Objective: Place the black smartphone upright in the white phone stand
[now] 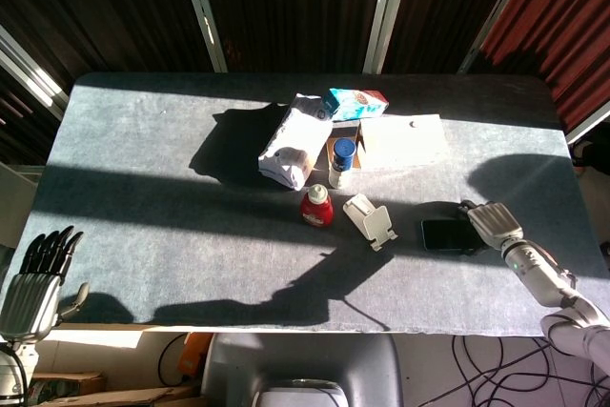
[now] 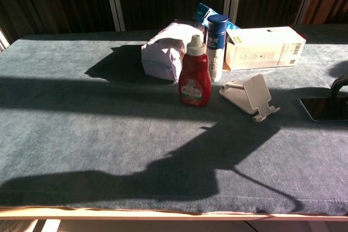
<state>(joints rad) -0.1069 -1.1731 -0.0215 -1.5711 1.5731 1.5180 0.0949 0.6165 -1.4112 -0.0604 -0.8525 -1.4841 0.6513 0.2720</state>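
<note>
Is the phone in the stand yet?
No, the black smartphone lies flat on the table, apart from the white phone stand.

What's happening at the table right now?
The right hand rests over the right end of the flat black smartphone, which lies on the grey table beside the empty white plastic phone stand. Whether its fingers actually grip the phone cannot be told. The left hand hangs idle off the table's near corner, fingers apart, holding nothing.
</note>
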